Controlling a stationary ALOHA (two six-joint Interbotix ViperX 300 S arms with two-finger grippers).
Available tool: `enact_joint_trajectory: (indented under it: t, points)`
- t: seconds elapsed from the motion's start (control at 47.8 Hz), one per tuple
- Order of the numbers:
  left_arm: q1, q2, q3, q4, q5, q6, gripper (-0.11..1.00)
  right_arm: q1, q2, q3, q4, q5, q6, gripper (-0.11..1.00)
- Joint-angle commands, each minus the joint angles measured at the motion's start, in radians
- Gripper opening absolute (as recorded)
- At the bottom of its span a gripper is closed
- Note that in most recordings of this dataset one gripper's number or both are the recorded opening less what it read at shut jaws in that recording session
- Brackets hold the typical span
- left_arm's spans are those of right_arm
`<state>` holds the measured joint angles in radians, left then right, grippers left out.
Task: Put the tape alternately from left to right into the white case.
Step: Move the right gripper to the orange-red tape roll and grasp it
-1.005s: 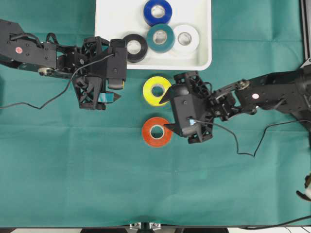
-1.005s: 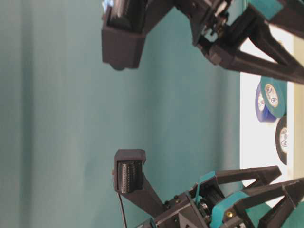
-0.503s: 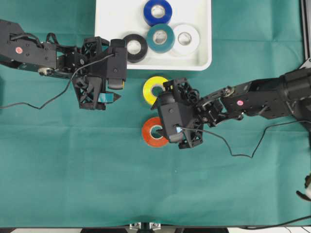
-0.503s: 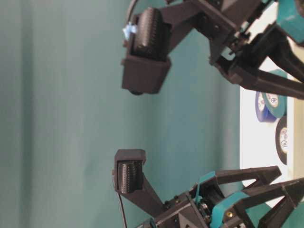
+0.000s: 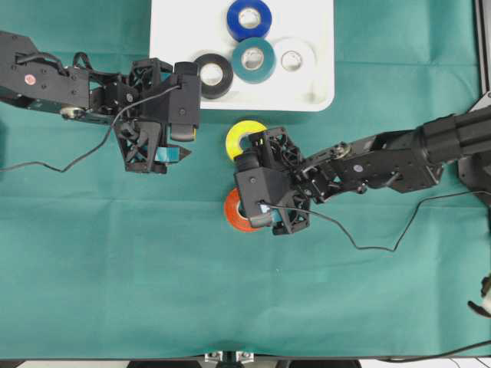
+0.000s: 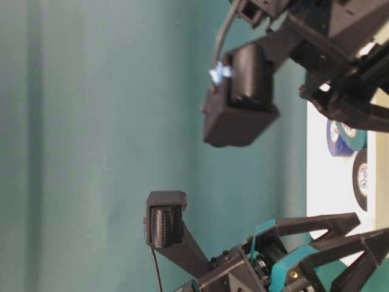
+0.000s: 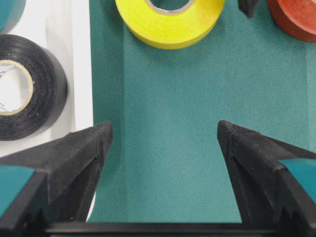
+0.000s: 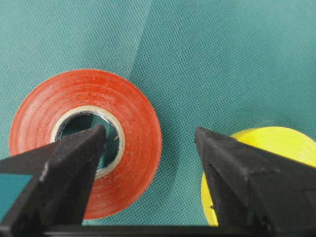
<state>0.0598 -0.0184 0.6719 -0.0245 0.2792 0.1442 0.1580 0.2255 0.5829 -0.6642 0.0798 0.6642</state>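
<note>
Presently the right end effector point(image 5: 247, 205) is held open over the red tape roll point(image 5: 232, 213), which lies flat on the green counter point(image 5: 115, 268) just beside the yellow tape roll point(image 5: 238, 138). In the right wrist view one finger point(image 8: 79, 153) is seen over the core hole of the red roll, while the other point(image 8: 232, 163) stands over the cloth between the red roll and the yellow one point(image 8: 256, 148), so that one wall of the ring is bracketed. No contact can be confirmed yet.

The step in hand is judged to be the pick of the red roll. For it to be done well, the inner finger should be lowered cleanly into the core and the outer finger into the gap, without the yellow roll being nudged; the gap is narrow, so a straight descent is advised. The jaws should be brought together only once both tips are down at the cloth, otherwise the roll may be tipped or pushed aside.

The white case point(image 5: 176, 54) lies at the far edge of the counter and already holds blue point(image 5: 248, 18), teal point(image 5: 254, 60), white point(image 5: 292, 61) and black point(image 5: 213, 74) rolls. The left end effector point(image 5: 182, 146) is parked open and empty near the case's corner, with the black roll point(image 7: 24, 94) and the case rim point(image 7: 81, 74) seen beside one finger. A free spot in the case should be chosen for the release, well apart from that arm.
</note>
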Motion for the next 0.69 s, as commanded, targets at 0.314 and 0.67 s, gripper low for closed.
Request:
enact_joint_trajectory:
  t: [0.314, 0.67]
  points:
    - [-0.003, -0.02, 0.009, -0.002, -0.005, -0.002, 0.85, 0.0, 0.005, -0.044, 0.002, 0.04, -0.003, 0.8]
    - [-0.005, -0.02, 0.009, -0.002, -0.005, -0.002, 0.85, 0.002, 0.003, -0.046, -0.003, 0.021, -0.005, 0.29]
